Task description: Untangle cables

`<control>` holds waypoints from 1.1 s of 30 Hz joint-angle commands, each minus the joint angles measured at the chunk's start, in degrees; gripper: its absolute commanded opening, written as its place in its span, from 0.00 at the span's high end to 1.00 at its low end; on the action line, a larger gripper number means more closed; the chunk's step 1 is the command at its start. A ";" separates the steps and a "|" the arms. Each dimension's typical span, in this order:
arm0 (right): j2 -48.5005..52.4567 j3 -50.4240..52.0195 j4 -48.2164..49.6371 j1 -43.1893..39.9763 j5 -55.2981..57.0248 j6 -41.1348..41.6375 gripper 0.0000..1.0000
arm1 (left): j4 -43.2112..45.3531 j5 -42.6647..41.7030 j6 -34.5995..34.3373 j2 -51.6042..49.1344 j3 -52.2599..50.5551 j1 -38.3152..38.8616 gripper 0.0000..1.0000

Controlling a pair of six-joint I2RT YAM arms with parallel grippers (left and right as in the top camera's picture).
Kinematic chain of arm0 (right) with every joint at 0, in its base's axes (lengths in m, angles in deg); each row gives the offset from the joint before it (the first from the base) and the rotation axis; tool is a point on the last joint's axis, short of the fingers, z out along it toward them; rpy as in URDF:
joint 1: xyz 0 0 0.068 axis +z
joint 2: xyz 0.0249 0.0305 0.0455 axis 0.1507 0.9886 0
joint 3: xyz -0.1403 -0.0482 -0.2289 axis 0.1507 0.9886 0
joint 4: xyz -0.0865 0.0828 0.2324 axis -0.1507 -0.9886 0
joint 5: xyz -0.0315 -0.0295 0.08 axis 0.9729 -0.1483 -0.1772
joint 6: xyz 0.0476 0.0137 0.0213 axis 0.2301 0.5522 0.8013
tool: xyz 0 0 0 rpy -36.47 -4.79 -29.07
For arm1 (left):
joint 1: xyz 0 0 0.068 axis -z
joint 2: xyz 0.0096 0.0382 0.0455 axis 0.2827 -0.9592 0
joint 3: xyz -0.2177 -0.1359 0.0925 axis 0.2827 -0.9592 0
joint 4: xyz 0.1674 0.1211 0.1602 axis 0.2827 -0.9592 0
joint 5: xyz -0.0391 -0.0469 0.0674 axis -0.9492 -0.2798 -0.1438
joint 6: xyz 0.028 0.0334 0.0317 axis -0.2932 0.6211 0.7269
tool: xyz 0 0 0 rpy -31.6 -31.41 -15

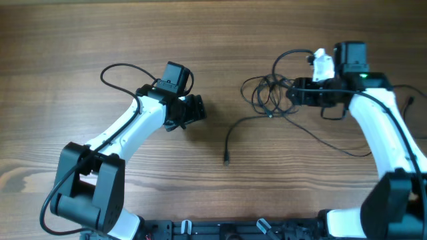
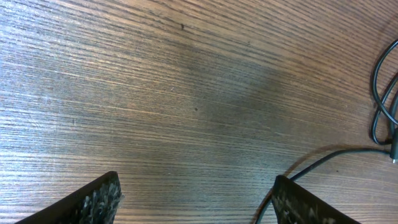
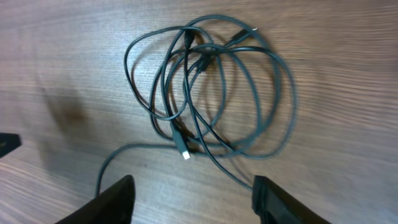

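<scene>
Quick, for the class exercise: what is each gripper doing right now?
Left gripper: open, holding nothing.
Right gripper: open, empty, by the cables.

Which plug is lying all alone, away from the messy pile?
The plug ending the long loose strand; the other plugs sit inside the tangle or off to its right.

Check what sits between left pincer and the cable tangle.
Bare wood table, plus one loose cable tail trailing from the tangle toward the left pincer; overhead view shows it.
</scene>
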 commanded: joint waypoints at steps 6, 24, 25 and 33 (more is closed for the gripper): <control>8.85 2.23 6.21 4.66 1.03 3.37 0.47 | -0.09 0.76 0.46 -0.35 0.46 -0.24 0.20; 16.74 2.23 9.70 6.14 3.82 9.84 0.82 | -0.07 0.76 0.44 -0.35 0.46 -0.24 0.20; 16.74 2.23 9.64 6.14 3.82 9.84 0.83 | -0.07 0.76 0.46 -0.35 0.46 -0.24 0.20; 16.76 2.54 7.52 6.14 3.85 9.68 0.88 | -0.09 0.76 0.46 -0.35 0.46 -0.24 0.20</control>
